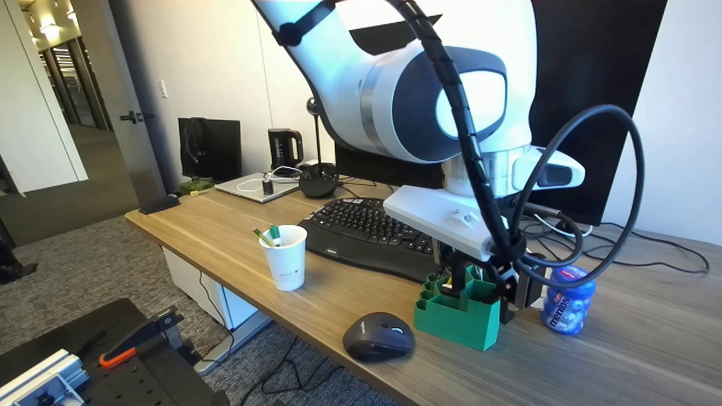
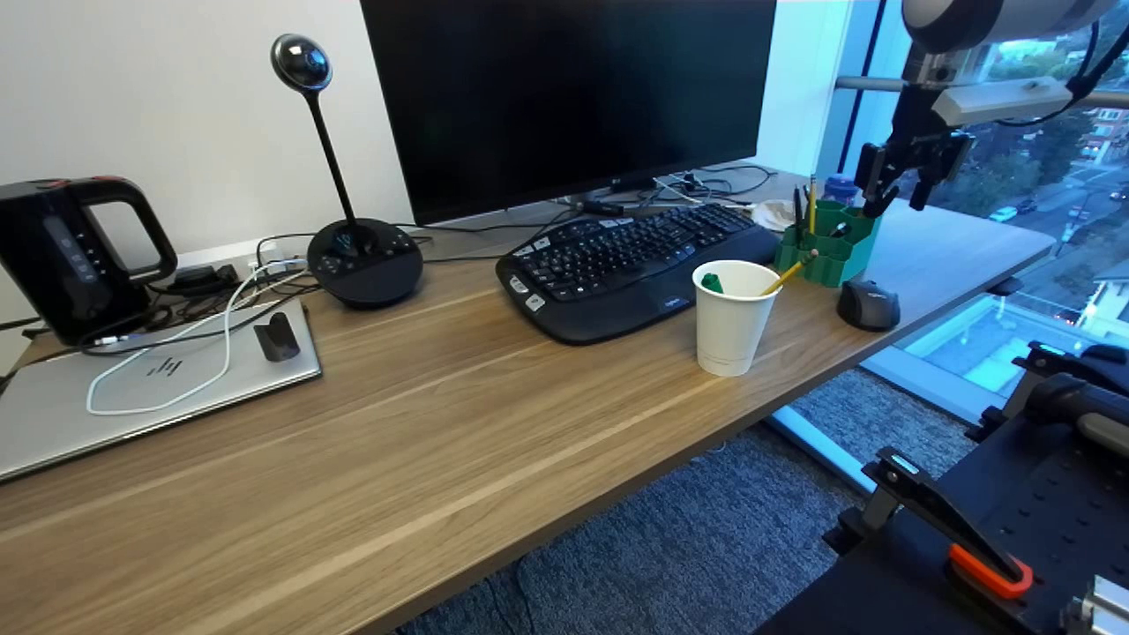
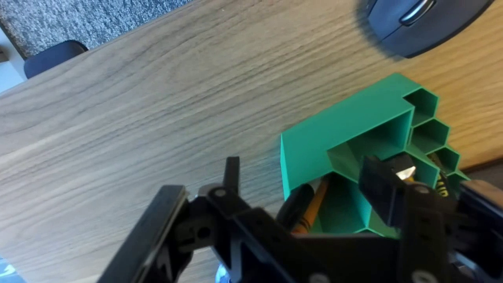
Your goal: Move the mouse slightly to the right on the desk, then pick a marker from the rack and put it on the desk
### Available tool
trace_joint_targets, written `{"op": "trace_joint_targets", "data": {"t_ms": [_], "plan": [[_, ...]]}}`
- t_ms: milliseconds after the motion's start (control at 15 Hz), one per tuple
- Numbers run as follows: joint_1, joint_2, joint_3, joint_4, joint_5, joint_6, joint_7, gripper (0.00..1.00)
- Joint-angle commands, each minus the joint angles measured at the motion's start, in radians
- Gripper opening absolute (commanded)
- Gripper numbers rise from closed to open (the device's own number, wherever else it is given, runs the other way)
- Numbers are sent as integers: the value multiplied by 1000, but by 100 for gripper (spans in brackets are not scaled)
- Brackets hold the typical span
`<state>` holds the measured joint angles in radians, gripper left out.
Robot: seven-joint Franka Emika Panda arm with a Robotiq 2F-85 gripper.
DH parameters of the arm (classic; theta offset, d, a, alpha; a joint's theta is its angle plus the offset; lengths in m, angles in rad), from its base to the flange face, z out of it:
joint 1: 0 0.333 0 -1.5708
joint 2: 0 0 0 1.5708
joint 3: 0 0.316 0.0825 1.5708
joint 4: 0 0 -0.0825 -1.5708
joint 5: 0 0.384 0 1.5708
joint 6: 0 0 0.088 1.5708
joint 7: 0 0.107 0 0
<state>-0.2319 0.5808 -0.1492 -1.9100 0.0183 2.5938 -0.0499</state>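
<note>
The wrist view crops the mouse (image 3: 430, 25); the gripper (image 3: 301, 168) partly hides the rack (image 3: 346, 122)

You have bare desk (image 3: 157, 110) to pass over beside the rack (image 1: 459, 321), away from the keyboard (image 1: 361, 228), but the mouse (image 1: 378, 337) and gum jar (image 1: 568, 304) stand near the rack, and an upright pencil (image 2: 812, 205) rises from it.

Desk (image 2: 423, 450) with mouse (image 1: 378, 336), rack (image 1: 459, 324), keyboard (image 2: 626, 273), cup (image 2: 730, 331), apparently a laptop (image 2: 176, 385).

white cup (image 2: 730, 331) upright | keyboard (image 2: 631, 272) in front of monitor (image 2: 582, 101) | laptop (image 2: 152, 388) near kettle (image 2: 66, 251)
</note>
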Motion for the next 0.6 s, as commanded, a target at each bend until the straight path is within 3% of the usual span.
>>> {"op": "trace_joint_targets", "data": {"t_ms": [0, 533], "plan": [[-4, 3, 6, 10, 2, 9, -5, 53], [-9, -9, 14, 14, 11, 2, -11, 53]]}}
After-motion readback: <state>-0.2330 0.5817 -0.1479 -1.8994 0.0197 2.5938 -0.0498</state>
